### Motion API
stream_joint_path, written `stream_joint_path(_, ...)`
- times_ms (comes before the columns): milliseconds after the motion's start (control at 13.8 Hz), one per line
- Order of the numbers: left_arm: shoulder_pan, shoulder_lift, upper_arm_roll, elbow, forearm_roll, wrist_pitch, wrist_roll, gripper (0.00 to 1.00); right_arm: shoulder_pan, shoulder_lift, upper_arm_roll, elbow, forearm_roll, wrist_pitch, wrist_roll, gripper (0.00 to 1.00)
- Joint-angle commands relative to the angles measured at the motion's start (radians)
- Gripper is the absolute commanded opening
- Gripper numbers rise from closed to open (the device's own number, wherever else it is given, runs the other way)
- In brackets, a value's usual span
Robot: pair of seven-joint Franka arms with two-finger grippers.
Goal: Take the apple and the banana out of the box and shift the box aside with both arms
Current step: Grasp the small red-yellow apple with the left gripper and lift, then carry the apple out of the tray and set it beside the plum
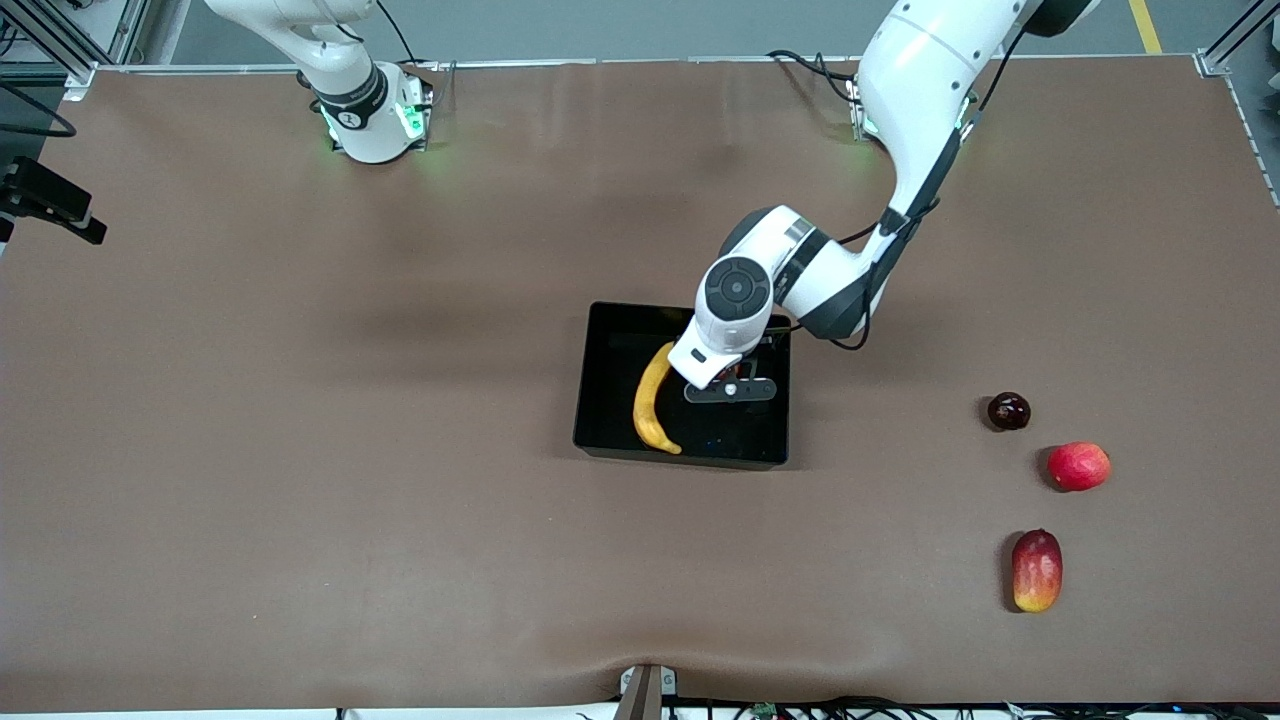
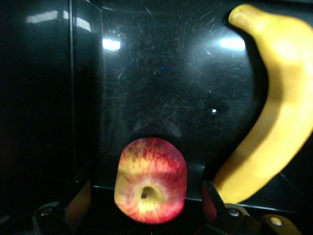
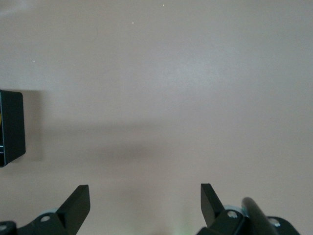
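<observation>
The black box [image 1: 612,350] sits mid-table with the yellow banana [image 1: 652,400] lying in it. My left gripper [image 1: 735,385] is low inside the box beside the banana. In the left wrist view the small red apple with yellow streaks [image 2: 150,181] lies on the box floor [image 2: 161,73] between my left gripper's [image 2: 145,197] open fingers, with a gap on each side. The banana [image 2: 279,122] lies beside it. The apple is hidden under the hand in the front view. My right gripper [image 3: 144,191] is open and empty over bare table, with a box corner [image 3: 11,127] in view.
Toward the left arm's end of the table lie a dark round fruit [image 1: 1008,411], a larger plain-red round fruit [image 1: 1079,466] and, nearest the front camera, a red-yellow mango [image 1: 1037,570]. The right arm waits drawn back by its base [image 1: 370,110].
</observation>
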Motion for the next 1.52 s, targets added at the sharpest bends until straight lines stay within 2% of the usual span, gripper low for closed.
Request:
stream_joint_path(0, -0.005, 0.019, 0.003, 0.002, 0.025, 0.012, 0.005, 0.77, 0.002, 0.006, 0.001, 0.011, 0.012, 0.000, -0.007, 1.00)
stream_joint_path(145, -0.005, 0.020, 0.003, 0.007, 0.024, 0.006, 0.002, 0.16, 0.019, 0.012, 0.001, 0.013, 0.012, 0.000, -0.005, 1.00)
stream_joint_path(217, -0.005, 0.016, 0.003, 0.013, 0.024, 0.006, 0.000, 0.00, 0.021, 0.022, 0.001, 0.014, 0.010, 0.000, -0.004, 1.00)
stream_joint_path(362, -0.005, 0.009, 0.005, 0.056, 0.024, -0.004, -0.003, 0.00, 0.012, 0.023, 0.001, 0.014, 0.012, 0.000, -0.004, 1.00)
stream_joint_path(652, 0.036, -0.062, 0.008, 0.194, 0.024, -0.169, 0.012, 0.00, 0.010, 0.039, -0.004, 0.013, -0.007, -0.007, -0.004, 1.00)
stream_joint_path(796, 0.091, -0.106, 0.006, 0.225, 0.010, -0.227, 0.075, 0.00, 0.022, 0.039, -0.002, 0.013, -0.004, -0.010, -0.001, 1.00)
stream_joint_path(941, 0.152, -0.149, 0.006, 0.223, 0.009, -0.244, 0.115, 0.00, 0.022, 0.041, -0.001, 0.013, -0.005, -0.007, 0.002, 1.00)
stream_joint_path(1231, 0.324, -0.160, 0.005, 0.211, -0.005, -0.274, 0.356, 0.00, 0.005, 0.042, -0.002, 0.011, -0.005, -0.010, 0.001, 1.00)
stream_joint_path(1448, 0.376, -0.136, 0.017, 0.142, 0.050, -0.272, 0.358, 0.00, 0.011, 0.043, -0.002, 0.013, -0.005, -0.010, 0.001, 1.00)
